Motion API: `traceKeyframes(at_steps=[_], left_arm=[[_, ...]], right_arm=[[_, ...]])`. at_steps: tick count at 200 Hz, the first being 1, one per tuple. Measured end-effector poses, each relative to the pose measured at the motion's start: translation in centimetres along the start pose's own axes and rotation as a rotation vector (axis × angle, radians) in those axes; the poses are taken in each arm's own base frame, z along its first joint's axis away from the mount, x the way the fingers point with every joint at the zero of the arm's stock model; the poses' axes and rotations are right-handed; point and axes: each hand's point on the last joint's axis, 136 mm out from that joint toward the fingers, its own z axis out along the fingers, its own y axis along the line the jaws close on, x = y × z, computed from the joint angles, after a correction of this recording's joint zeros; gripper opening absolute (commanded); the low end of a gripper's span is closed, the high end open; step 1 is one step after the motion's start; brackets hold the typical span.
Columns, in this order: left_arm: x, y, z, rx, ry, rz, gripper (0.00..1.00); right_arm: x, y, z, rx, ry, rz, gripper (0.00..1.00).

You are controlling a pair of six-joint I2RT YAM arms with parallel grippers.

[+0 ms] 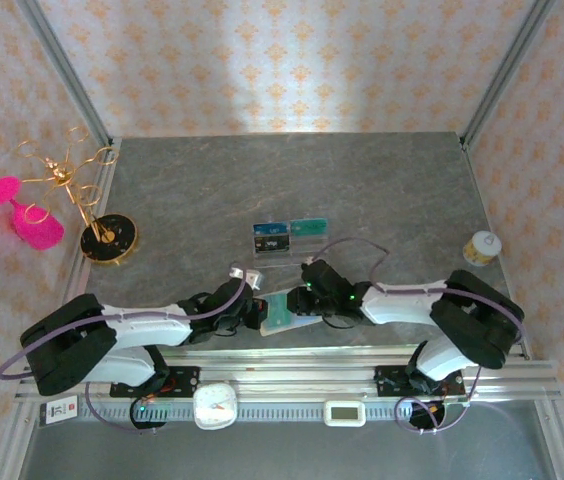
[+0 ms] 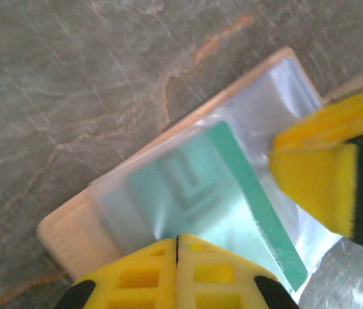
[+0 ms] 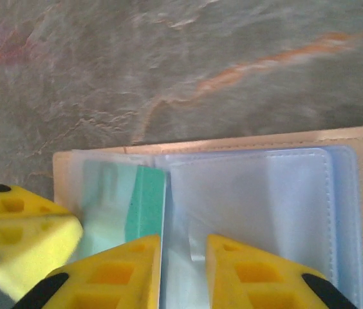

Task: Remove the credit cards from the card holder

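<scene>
The tan card holder [image 1: 274, 318] lies open at the table's near edge between both arms, its tan rim [image 2: 65, 235] and pale bluish slots [image 3: 265, 199] facing up. A teal credit card [image 2: 259, 212] sits partly out of a clear slot [image 3: 146, 199]. My left gripper [image 2: 177, 239] is shut, tips resting on the sleeve over that card. The right gripper [image 3: 183, 257] has its jaws a little apart, straddling the sleeve beside the card's edge, nothing pinched. Three more cards lie further back: a blue one [image 1: 271, 238], a black one and a teal one [image 1: 309, 228].
A gold wire stand [image 1: 102, 235] with pink pieces [image 1: 24, 215] is at the back left. A small cream roll [image 1: 482, 247] sits by the right wall. A white clock [image 1: 215, 405] and a small display [image 1: 344, 412] rest on the front rail.
</scene>
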Motion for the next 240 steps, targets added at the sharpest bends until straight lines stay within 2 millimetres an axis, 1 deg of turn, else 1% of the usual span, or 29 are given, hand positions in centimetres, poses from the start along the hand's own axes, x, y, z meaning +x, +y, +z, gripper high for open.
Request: traceKeyframes(at_steps=[18,36,51,65,78,98,117,129,137,159,172,188,216,240], left_arm=[[-0.4,-0.5,0.5,0.02,-0.004,-0.002,0.0],[-0.6,-1.1,0.9,0.041,0.003,0.002,0.0],[-0.7,-1.2,0.6,0.047,0.0,0.004,0.0],[-1.1,-1.7,0.0,0.061,-0.013,0.008,0.0],[-1.6,-2.6,-0.8,0.089,-0.036,0.016,0.0],[-2.5,-4.1,-1.6,0.132,-0.069,0.026,0.0],[-2.8,-4.4,-1.6,0.136,-0.074,0.027,0.0],[-2.5,-4.1,-1.2,0.124,-0.064,0.027,0.0],[-2.3,-3.8,-0.9,0.112,-0.056,0.027,0.0],[-1.8,-3.2,-0.2,0.089,-0.041,0.026,0.0],[-1.7,-3.1,0.1,0.084,-0.035,0.027,0.0],[-1.8,-3.3,0.1,0.086,-0.036,0.028,0.0],[-2.7,-4.0,0.0,0.103,-0.055,0.036,0.0],[-2.6,-4.1,0.1,0.104,-0.055,0.038,0.0]], right_arm=[[0.4,-1.0,-0.9,0.007,-0.025,0.043,0.25],[0.7,-1.7,-1.7,0.011,-0.044,0.075,0.29],[0.7,-2.0,-2.3,0.02,-0.052,0.076,0.31],[0.6,-2.0,-2.7,0.026,-0.057,0.062,0.33],[0.2,-1.5,-3.2,0.021,-0.062,0.038,0.33],[-1.1,0.3,-3.8,-0.011,-0.086,0.002,0.29],[-2.1,2.0,-4.2,-0.055,-0.1,-0.027,0.27],[-2.2,2.6,-3.9,-0.075,-0.093,-0.033,0.26],[-2.2,2.6,-3.6,-0.078,-0.083,-0.031,0.25],[-1.5,1.6,-2.4,-0.053,-0.037,-0.016,0.25],[-1.2,1.3,-2.0,-0.049,-0.02,-0.011,0.25],[-1.0,1.1,-1.8,-0.049,-0.01,-0.006,0.25],[-0.5,0.7,-1.7,-0.042,0.0,0.007,0.24],[-0.1,0.1,-1.6,-0.03,0.009,0.017,0.24]])
